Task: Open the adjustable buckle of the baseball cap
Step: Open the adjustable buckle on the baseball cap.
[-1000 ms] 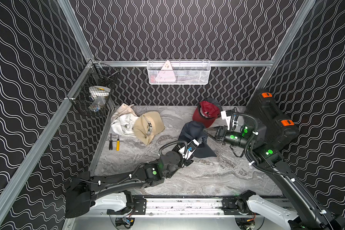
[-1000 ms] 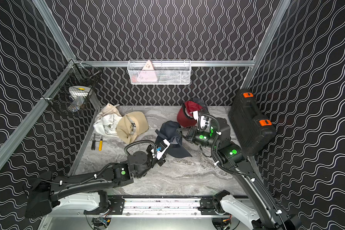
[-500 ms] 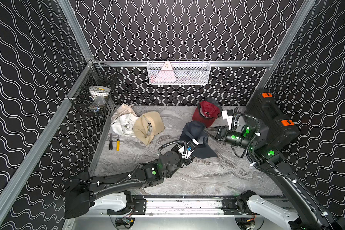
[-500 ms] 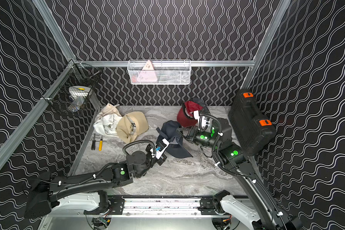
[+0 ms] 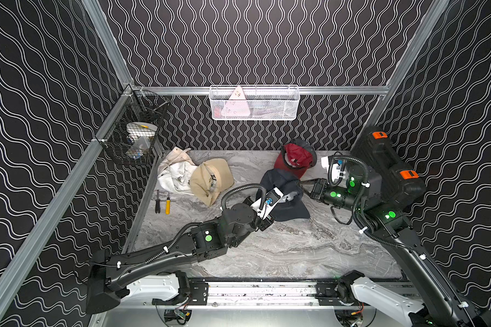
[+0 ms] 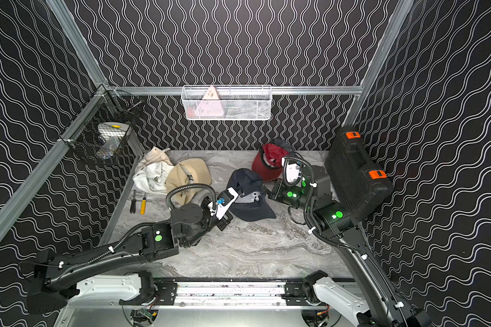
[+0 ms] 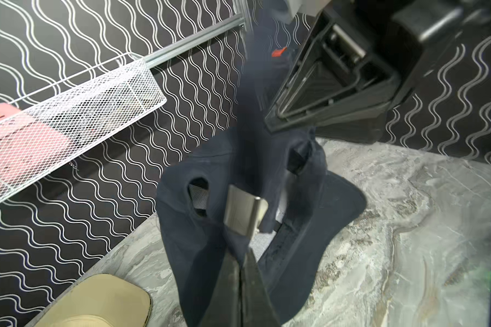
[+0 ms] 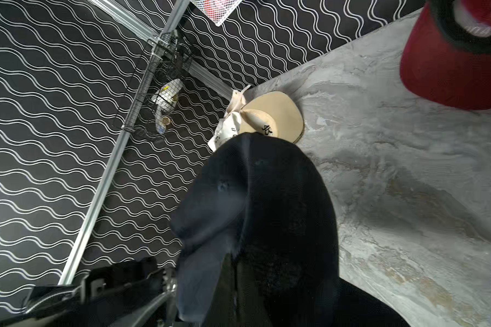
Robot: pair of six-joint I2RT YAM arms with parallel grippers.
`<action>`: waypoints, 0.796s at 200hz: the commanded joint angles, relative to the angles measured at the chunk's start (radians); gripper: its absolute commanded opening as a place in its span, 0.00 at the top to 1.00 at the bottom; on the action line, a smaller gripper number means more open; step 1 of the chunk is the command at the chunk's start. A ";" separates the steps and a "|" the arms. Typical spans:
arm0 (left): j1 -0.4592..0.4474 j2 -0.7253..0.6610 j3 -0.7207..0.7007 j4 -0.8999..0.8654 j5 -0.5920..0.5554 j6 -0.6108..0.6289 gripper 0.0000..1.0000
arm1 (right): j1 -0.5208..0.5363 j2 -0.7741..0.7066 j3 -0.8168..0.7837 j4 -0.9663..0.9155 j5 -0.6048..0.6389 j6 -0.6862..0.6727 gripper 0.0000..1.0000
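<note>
The navy baseball cap (image 5: 294,211) (image 6: 251,211) is held up off the marble table between both arms. Its silver adjustable buckle (image 7: 244,212) sits on the back strap, just beyond my left gripper (image 7: 243,254), which is shut on the strap below it. In both top views the left gripper (image 5: 282,196) (image 6: 238,194) reaches in under its white camera mount. My right gripper (image 5: 301,184) (image 6: 263,184) comes from the right and is shut on the cap's fabric; in the right wrist view the dark crown (image 8: 267,198) covers most of its fingertips (image 8: 233,263).
A tan cap (image 5: 210,181) and a white cap (image 5: 173,172) lie at the back left, a red cap (image 5: 294,158) behind the navy one. A black case (image 5: 386,170) leans on the right wall. Two screwdrivers (image 5: 162,201) lie by the left edge. Wire baskets (image 5: 254,103) hang on the walls.
My left gripper's jaws have closed onto the strap under the buckle. The right gripper keeps its hold and has barely shifted.
</note>
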 commanded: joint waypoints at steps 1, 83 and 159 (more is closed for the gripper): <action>0.000 0.013 0.063 -0.157 0.007 -0.025 1.00 | 0.000 0.006 0.012 -0.046 0.043 -0.077 1.00; 0.000 0.077 0.279 -0.412 0.018 -0.090 1.00 | 0.000 -0.053 0.005 -0.080 0.002 -0.232 0.57; 0.000 0.143 0.400 -0.538 -0.007 -0.120 1.00 | 0.003 -0.136 -0.030 -0.084 -0.030 -0.366 0.54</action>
